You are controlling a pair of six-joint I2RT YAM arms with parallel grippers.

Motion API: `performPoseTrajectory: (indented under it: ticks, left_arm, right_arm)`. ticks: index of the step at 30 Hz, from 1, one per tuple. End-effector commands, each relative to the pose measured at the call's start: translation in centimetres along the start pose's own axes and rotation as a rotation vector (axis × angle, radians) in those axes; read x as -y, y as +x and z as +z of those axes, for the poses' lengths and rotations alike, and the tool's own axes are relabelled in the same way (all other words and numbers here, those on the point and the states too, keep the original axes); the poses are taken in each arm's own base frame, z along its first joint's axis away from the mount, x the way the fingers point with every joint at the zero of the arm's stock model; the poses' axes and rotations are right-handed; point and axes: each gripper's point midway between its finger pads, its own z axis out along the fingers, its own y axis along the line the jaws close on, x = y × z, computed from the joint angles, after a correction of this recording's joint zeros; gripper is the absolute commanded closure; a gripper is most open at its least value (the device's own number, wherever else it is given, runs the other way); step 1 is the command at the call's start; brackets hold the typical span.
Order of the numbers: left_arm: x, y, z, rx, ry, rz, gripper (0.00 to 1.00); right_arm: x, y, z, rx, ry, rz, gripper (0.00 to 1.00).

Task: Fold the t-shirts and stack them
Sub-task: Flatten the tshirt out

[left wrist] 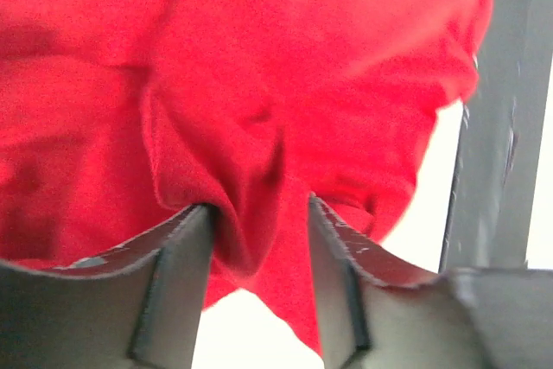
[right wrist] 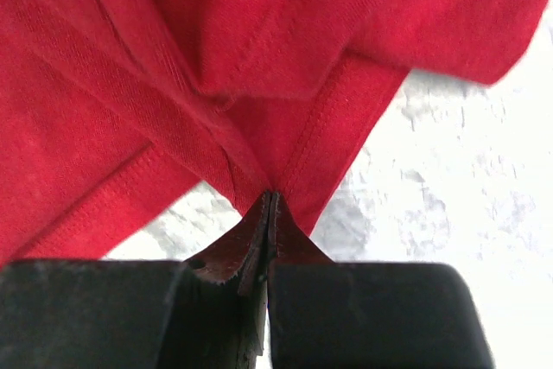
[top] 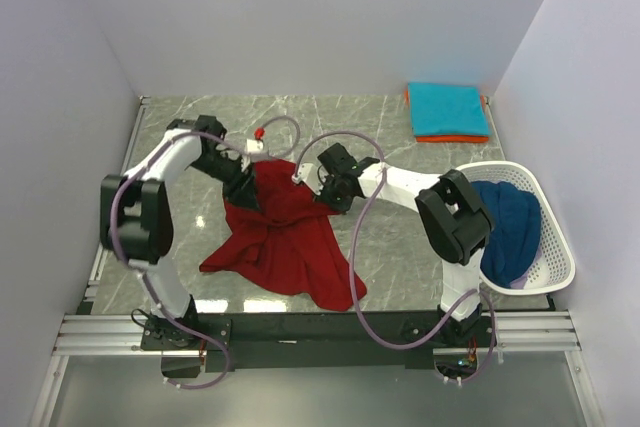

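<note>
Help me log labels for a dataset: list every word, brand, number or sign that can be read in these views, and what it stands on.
None: no text can be read in any view.
The dark red t-shirt, teal t-shirt, orange t-shirt under it, navy t-shirt and white basket show no print, tag or label.

Both arms wear white shells with bulky black joint housings: the left arm (top: 165, 162) and the right arm (top: 400, 180). A pale lilac cable (top: 356, 267) loops along each. The left end effector (left wrist: 259, 205) has grey fingers, the right end effector (right wrist: 270, 200) black ones.
</note>
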Motion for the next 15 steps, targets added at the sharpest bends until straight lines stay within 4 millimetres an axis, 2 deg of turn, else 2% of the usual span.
performPoseTrajectory:
  ticks: [1,2,4,5,7,9,13,15]
  left_arm:
    - [3.3,0.5,-1.4,-0.051,-0.026,0.241,0.47]
    - [2.6,0.0,-2.2,-0.059,-0.095,0.305,0.45]
    - [1.5,-0.4,-2.7,-0.044,-0.158,0.323,0.44]
    - [0.2,-1.7,-3.5,-0.007,-0.208,0.324,0.43]
    - [-1.1,-3.0,-4.1,0.035,-0.24,0.278,0.42]
    - [-4.0,-4.2,-4.2,0.047,-0.298,0.261,0.37]
    - [-7.1,-4.6,-3.0,0.024,-0.359,0.273,0.34]
    - [-7.5,-4.1,-1.4,-0.013,-0.34,0.275,0.31]
  right_arm:
    - [1.3,0.8,-1.8,0.001,0.068,-0.014,1.0]
    - [1.7,1.1,-2.0,0.0,0.078,-0.011,1.0]
    - [1.8,1.4,-2.3,-0.004,0.079,-0.007,1.0]
    - [1.9,1.5,-2.4,-0.005,0.082,-0.003,1.0]
    - [2.0,1.7,-2.6,-0.005,0.088,-0.003,1.0]
    - [2.1,1.8,-2.8,0.0,0.095,-0.003,1.0]
    - [2.2,1.9,-3.1,-0.001,0.102,0.004,1.0]
    - [2.3,2.0,-3.1,-0.002,0.104,0.007,1.0]
